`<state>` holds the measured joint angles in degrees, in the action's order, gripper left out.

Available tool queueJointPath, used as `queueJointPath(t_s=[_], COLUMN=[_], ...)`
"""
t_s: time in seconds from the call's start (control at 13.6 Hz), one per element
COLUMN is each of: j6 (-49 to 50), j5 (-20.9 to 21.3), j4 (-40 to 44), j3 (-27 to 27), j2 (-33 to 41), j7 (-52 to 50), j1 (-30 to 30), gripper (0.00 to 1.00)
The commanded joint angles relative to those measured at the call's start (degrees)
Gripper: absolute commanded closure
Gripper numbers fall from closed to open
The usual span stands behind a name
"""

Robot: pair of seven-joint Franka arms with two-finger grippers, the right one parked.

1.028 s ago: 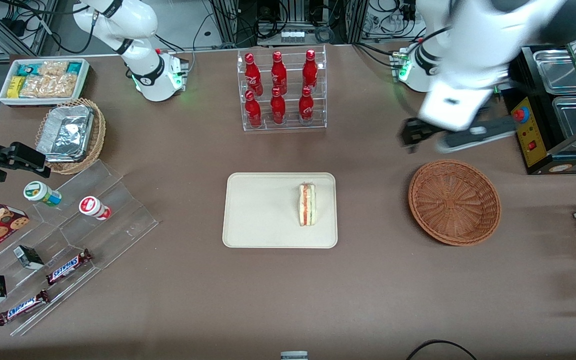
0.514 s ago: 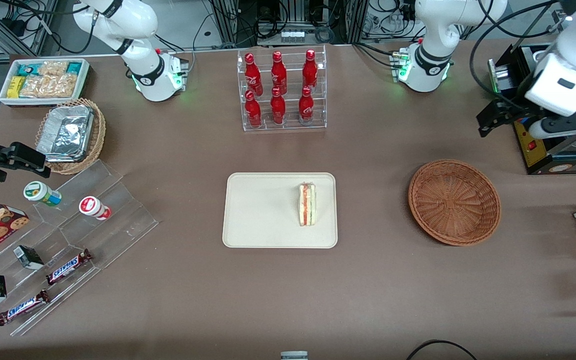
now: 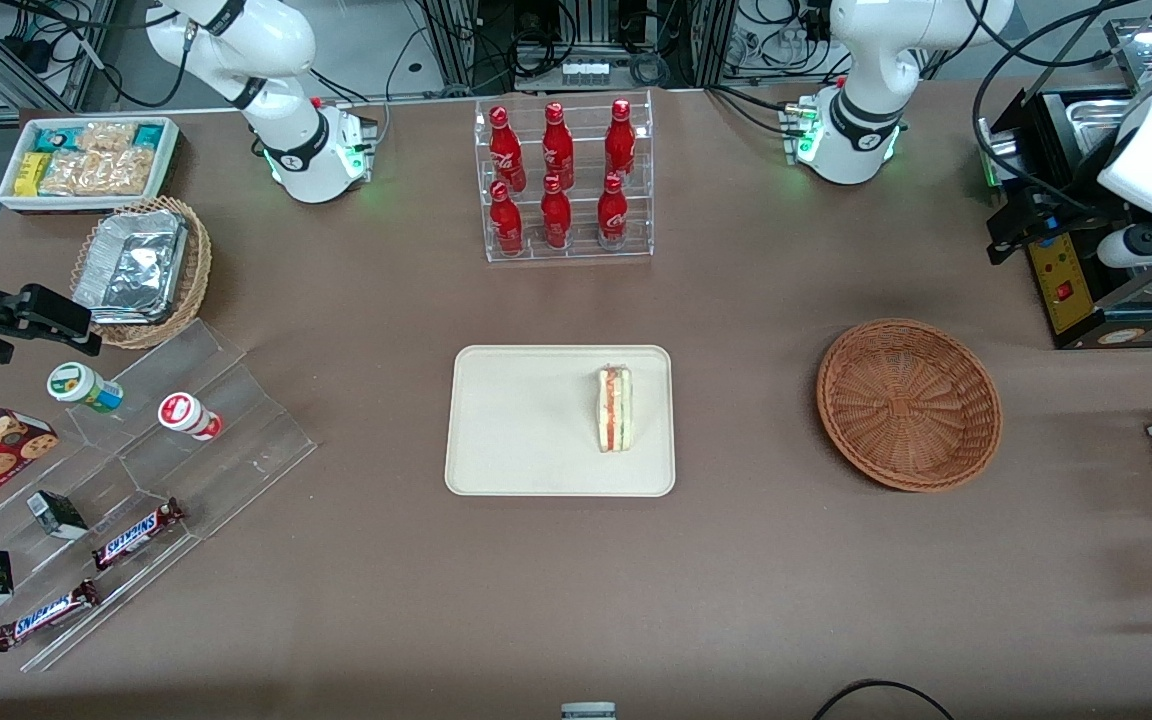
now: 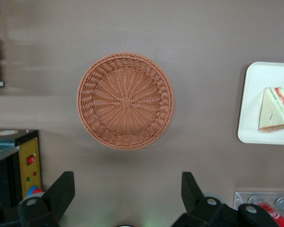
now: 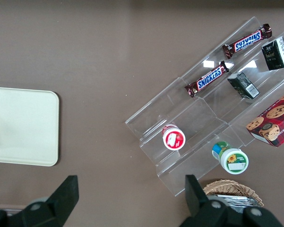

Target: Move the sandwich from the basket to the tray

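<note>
The sandwich lies on the tray; keep your empty, spread gripper high above the basket.

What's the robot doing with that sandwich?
Right now it isn't touching it. The sandwich lies on the cream tray in the middle of the table, and the round brown basket beside it toward the working arm's end holds nothing. The gripper is open, grips nothing, and hangs high above the table near the basket, next to the black machine. So the sandwich is already where it was meant to go.
</note>
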<state>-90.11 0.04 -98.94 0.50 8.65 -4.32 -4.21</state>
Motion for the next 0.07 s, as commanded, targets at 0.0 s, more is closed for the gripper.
queueJointPath(t_s=[0.0], j6=[0.3], j5=[-0.2], j4=[-0.3], j3=[0.4], j2=[1.1], j7=[4.9], j1=[0.8], gripper=[0.00])
